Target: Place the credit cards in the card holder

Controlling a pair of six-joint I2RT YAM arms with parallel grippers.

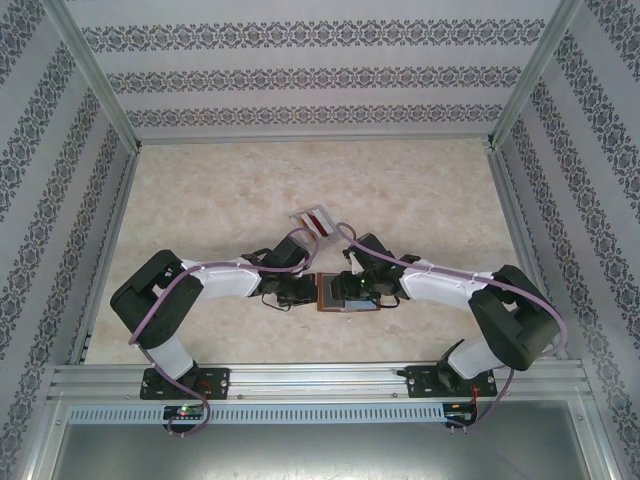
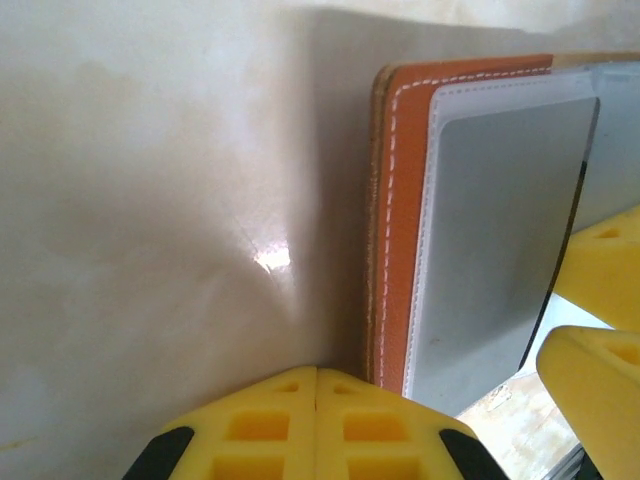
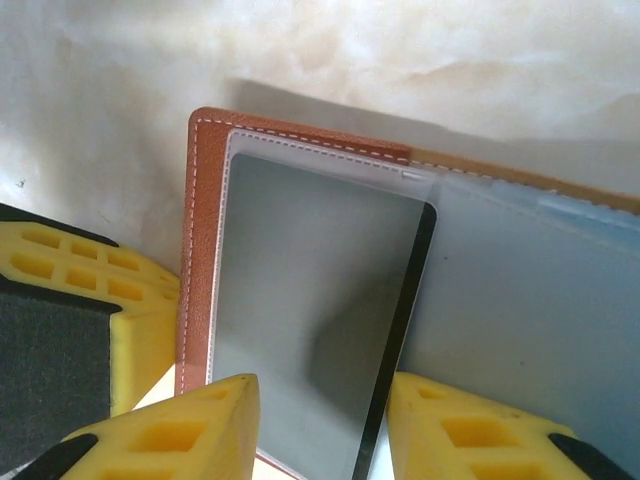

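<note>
Card holder [image 3: 200, 250] lies open, long axis left-right. Grey card [image 3: 310, 300] lies lengthwise between the parted right jaws, which grip nothing; left jaws shut, empty, at the holder's edge.

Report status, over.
Left claw shut beside card holder. Right claw open astride grey card at its sleeve. Clear tray behind, out of the way.
</note>
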